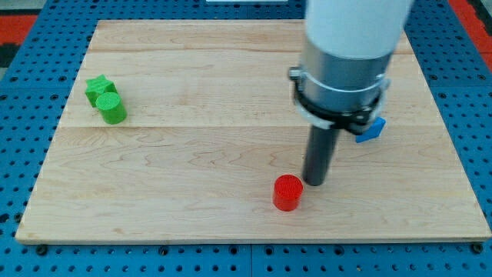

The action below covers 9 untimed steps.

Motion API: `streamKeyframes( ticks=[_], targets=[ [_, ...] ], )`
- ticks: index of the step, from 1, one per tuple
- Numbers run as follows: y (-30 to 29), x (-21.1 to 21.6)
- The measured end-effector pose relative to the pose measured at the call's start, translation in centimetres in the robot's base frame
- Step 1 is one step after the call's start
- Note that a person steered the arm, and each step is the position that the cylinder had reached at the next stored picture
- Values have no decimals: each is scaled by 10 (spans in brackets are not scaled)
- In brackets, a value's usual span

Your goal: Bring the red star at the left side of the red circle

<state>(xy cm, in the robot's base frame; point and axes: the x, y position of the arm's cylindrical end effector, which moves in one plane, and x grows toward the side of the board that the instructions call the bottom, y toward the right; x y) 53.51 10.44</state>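
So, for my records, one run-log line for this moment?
my tip: right of red circle | red star: not visible | green star, green cylinder: far left

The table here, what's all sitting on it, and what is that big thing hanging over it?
Wooden board: one, pale wood, fills most of the view, lying on a blue perforated surface.
Green star: one, green, near the view's left edge, upper part of the board.
Green circle: one, green, touching the green star, just below and right of it.
Red circle: one, red, low on the board, a little right of centre.
Blue block: one, blue, at the view's right, mostly hidden behind the arm; shape unclear.
Red star: none visible.
Arm: one, grey-white, at the view's top right.
My tip: one dark rod end, just right of the red circle, very close.
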Motion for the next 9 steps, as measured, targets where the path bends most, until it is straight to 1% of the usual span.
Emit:
streamKeyframes(
  ticks=[1,2,3,4,5,6,7,8,9],
  targets=[
    [30,31],
    [-34,37],
    [-68,28],
    [-21,-37],
    [114,-33],
    [186,-58],
    [171,-138],
    [94,-167],
    [28,-174]
  ],
)
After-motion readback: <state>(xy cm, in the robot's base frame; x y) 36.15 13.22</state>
